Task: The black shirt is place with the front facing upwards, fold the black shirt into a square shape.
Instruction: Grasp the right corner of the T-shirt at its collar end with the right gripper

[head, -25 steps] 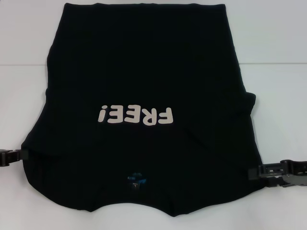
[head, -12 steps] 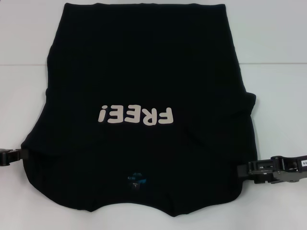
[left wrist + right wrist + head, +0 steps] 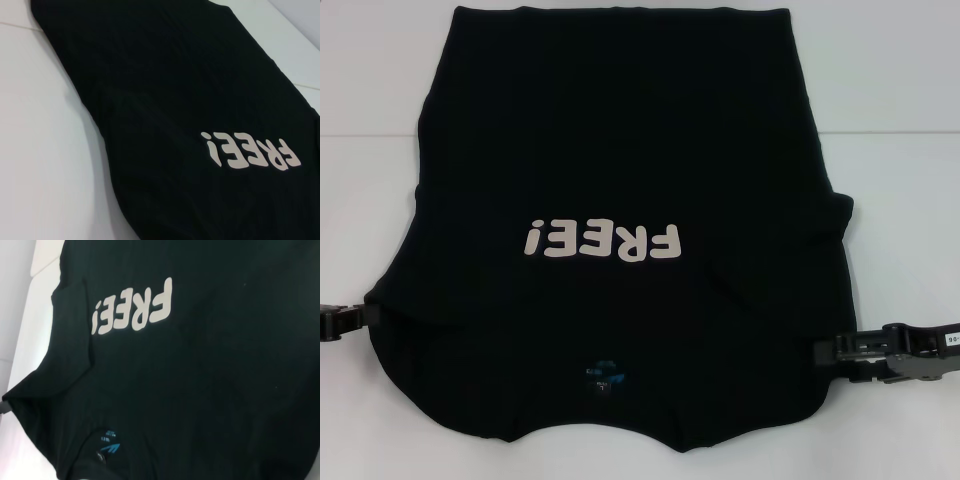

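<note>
Both pincers sit low at the near corners of the black shirt (image 3: 620,200), left pincer (image 3: 360,320) and right pincer (image 3: 835,352), seemingly to lift them together. Whether either has pinched cloth I cannot tell. It lies flat on the white bench (image 3: 900,150), lettering up.

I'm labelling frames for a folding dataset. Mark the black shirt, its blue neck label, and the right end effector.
black shirt (image 3: 620,130): head view, plain fabric above the lettering.
blue neck label (image 3: 605,374): head view, label's middle.
right end effector (image 3: 823,353): head view, tip at the shirt's edge.
</note>
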